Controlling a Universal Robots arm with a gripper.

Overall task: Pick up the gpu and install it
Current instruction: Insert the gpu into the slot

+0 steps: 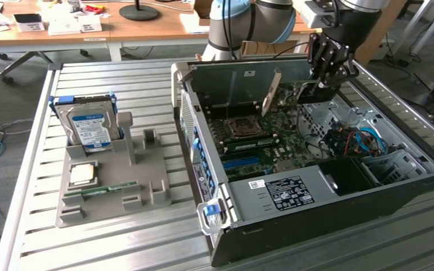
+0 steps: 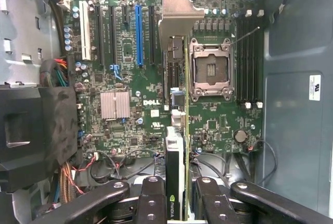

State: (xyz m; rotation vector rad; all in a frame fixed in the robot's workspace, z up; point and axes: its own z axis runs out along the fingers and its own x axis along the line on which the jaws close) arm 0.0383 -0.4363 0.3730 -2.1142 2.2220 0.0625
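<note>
The gpu (image 2: pixel 176 151) is hanging edge-on over the motherboard (image 2: pixel 148 86), inside the open case (image 1: pixel 315 212), at about 1 o'clock in the exterior view. The gripper (image 2: pixel 180 193) is clamping it at the end far from its silver bracket (image 2: pixel 179 13). I am judging it light, stiff and fragile, best gripped on the flat faces. The card itself is hiding its connector edge and the slot beneath.

**Inspector:** Exterior view: bright, even, diffuse light. Shadows faint, with a soft sheen on the slatted table (image 1: pixel 126 243).

**Clerk:** Inside the computer case (image 1: pixel 315 226)?

**Inspector:** Shaded toward the exterior view's right, and the bays there are dark.

**Clerk:** Wrist view?

**Inspector:** Motherboard (image 2: pixel 130 78) evenly lit. Glare on the gpu (image 2: pixel 176 146) at its metal bracket. Black shroud (image 2: pixel 36 130) nearly featureless.
</note>
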